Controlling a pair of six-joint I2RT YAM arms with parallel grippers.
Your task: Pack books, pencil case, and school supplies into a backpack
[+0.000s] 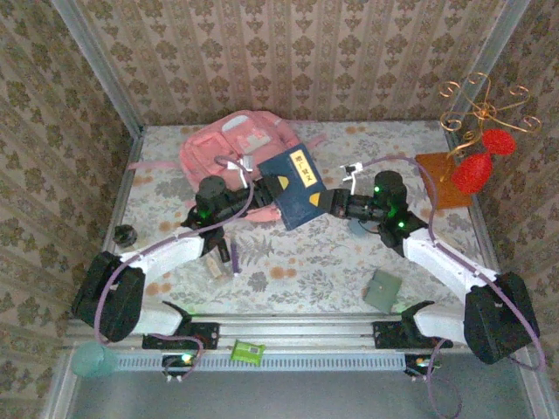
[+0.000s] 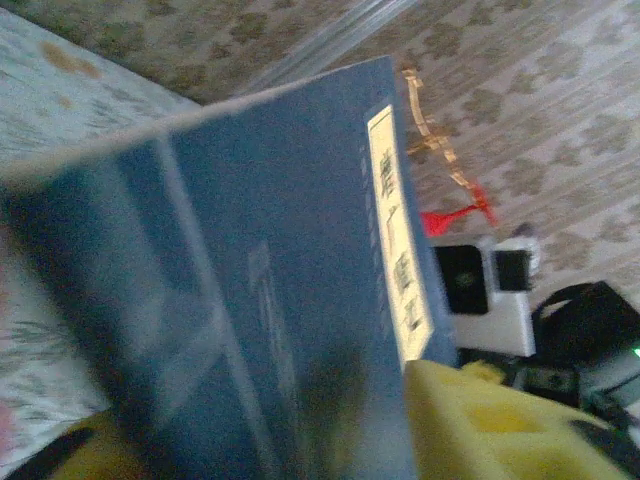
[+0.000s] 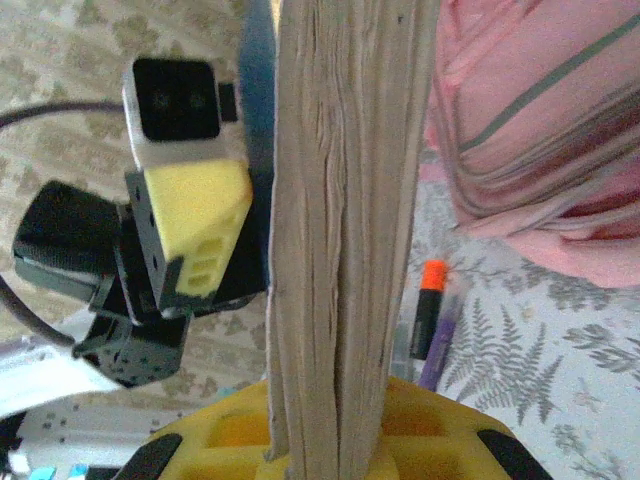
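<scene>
You have the navy blue book (image 1: 297, 179) lifted off the table (image 1: 306, 257), toward the middle of the far edge, with an arm on each side of it. Your right gripper (image 1: 325, 202) is clamped on its near right corner; in the right wrist view the page edges stand upright between the yellow fingers (image 3: 430, 430). Your left gripper (image 1: 272, 186) sits at the book's left edge with the cover between its fingers, but you cannot tell whether they press on it or stand slack. The pink backpack (image 1: 214, 148) lies just left of the book, toward the far left corner, and from above the book's far corner overlaps its right side. Nearer you, beside the left arm, the black marker (image 3: 428, 315) with its orange cap and the purple pen (image 3: 440, 355) lie side by side, with a pale beige block (image 1: 215, 266) close by. A grey-green square (image 1: 382, 290) rests toward the near edge on the right. An orange board (image 1: 441, 179) with red flowers (image 1: 476, 170) takes up the far right corner.
</scene>
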